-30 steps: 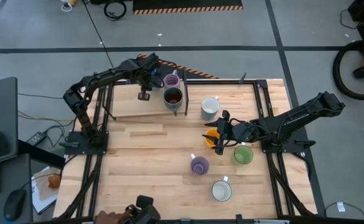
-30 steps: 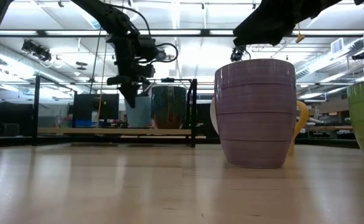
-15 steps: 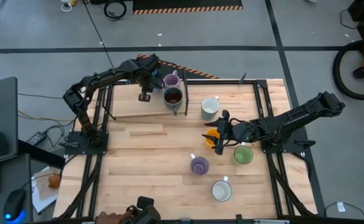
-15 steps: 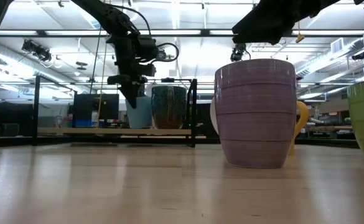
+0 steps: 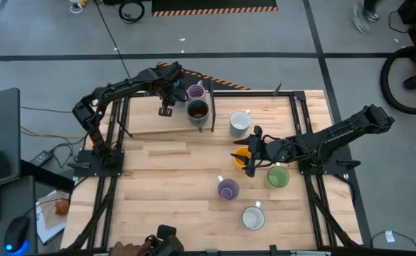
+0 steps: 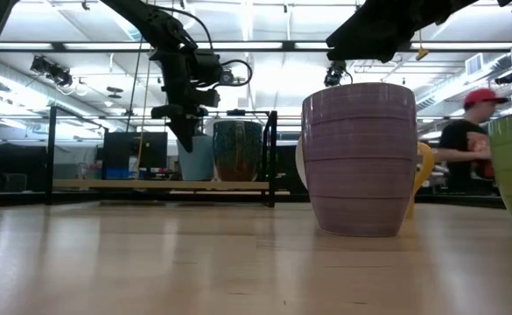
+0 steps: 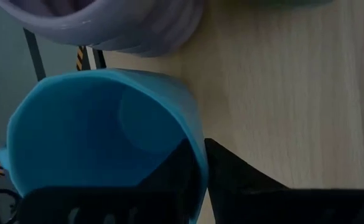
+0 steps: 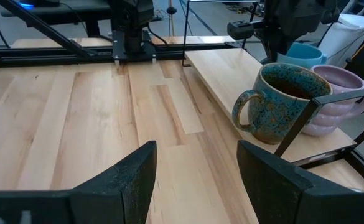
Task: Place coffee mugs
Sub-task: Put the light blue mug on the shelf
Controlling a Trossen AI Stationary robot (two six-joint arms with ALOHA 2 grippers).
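At the upper left of the frame, our left pincer point(image 5: 166, 109) pinches the blue mug point(image 7: 101, 143) rim, while our right pincer point(image 5: 249, 161) gapes over the orange mug point(image 5: 242, 155).

We see a light wood table point(image 5: 158, 185) with a raised wooden shelf point(image 5: 151, 122) at its far side. On the shelf: dark mug point(image 5: 197, 111), lilac mug point(image 5: 195, 92). Directly on the tabletop: white mug point(image 5: 240, 124), orange mug point(image 5: 242, 154), green mug point(image 5: 278, 177), another lilac mug point(image 5: 228, 189), another white mug point(image 5: 253, 217).
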